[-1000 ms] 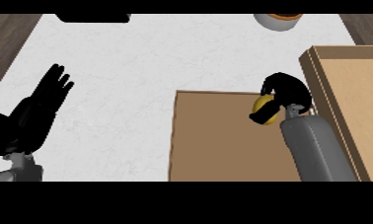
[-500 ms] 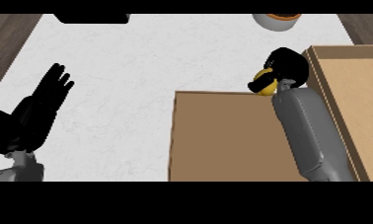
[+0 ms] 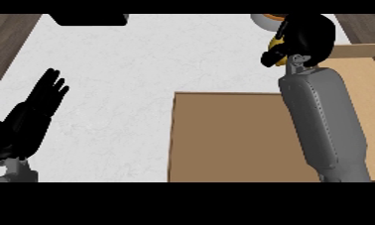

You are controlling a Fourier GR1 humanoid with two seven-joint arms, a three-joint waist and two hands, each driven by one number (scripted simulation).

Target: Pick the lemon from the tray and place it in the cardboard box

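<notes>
The right hand (image 3: 306, 35) is curled round the lemon (image 3: 276, 45) — only a yellow sliver shows between the fingers. It hangs beyond the tray's (image 3: 227, 140) far edge, just beside the cardboard box's (image 3: 351, 53) left wall. The white counter (image 3: 139, 70) lies wide between the tray and the left hand (image 3: 33, 115), which rests at the left edge — fingers straight.

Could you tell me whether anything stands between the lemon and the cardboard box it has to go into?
Nothing visible does. The right robot hand is curled around the small yellow lemon, holding it up by the far end of the open brown cardboard box's left wall. The flat brown tray lies below and in front of it.
</notes>
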